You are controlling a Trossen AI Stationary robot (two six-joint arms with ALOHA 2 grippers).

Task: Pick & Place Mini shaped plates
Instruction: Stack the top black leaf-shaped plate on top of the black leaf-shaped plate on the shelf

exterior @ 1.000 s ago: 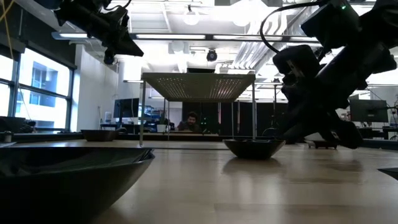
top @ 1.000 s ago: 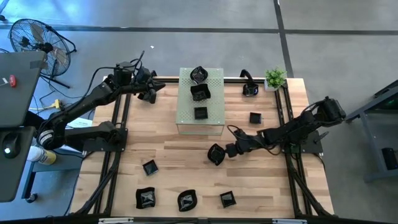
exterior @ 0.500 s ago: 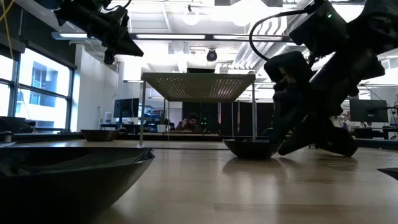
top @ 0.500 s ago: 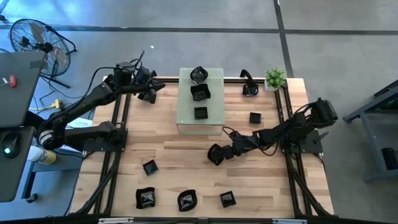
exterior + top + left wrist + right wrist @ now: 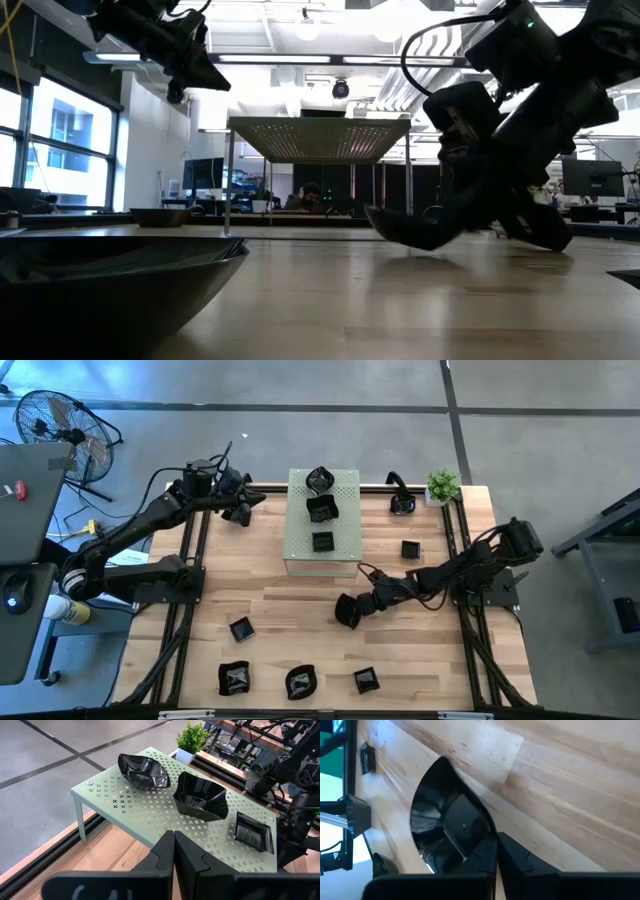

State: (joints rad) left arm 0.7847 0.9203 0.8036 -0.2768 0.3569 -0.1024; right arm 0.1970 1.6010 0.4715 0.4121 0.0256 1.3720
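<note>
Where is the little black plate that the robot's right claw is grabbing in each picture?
High view: the grabbed plate lies mid-table, at the right gripper.
Low view: right of centre, tilted.
Left wrist view: not in it.
Right wrist view: centre.
Shared landmark: the pale green stand.

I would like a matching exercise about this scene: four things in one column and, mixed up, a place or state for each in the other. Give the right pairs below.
Things:
1. right gripper
2. left gripper
3. potted plant
4. pale green perforated shelf

Places or states:
A. at the table's far right corner
B. bears three black mini plates
C. shut on a tilted black mini plate near the table's middle
D. raised and shut, at the far left, beside the shelf

Pairs: 1-C, 2-D, 3-A, 4-B
</note>
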